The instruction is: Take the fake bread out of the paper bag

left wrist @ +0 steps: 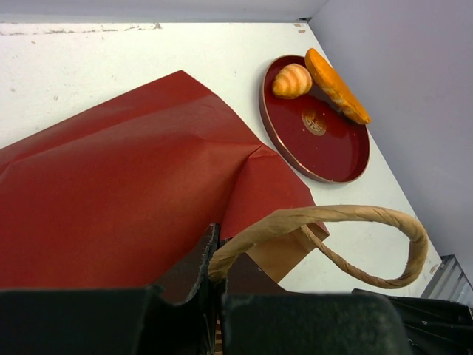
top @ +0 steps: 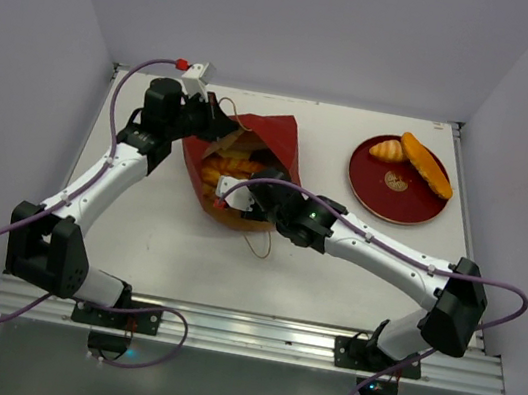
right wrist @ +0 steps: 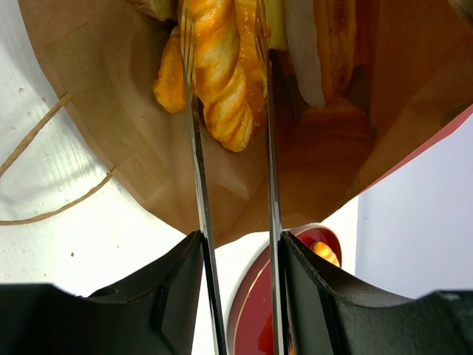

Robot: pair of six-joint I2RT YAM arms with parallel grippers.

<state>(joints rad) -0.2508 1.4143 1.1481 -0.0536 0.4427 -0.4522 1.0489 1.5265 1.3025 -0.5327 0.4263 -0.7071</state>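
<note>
Still half-open, right hand (right wrist: 225,44) straddles braided loaf (right wrist: 222,89).

You can see the left gripper (top: 217,129) tips from the top view, at the paper bag (top: 272,138) rim; its wrist view gives only dark blur at the bottom edge; right gripper (right wrist: 223,29) tips and the braided loaf (right wrist: 222,81) run off the frame top; plate (right wrist: 255,318) is just a sliver between the fingers there; plate emblem too small to read.
</note>
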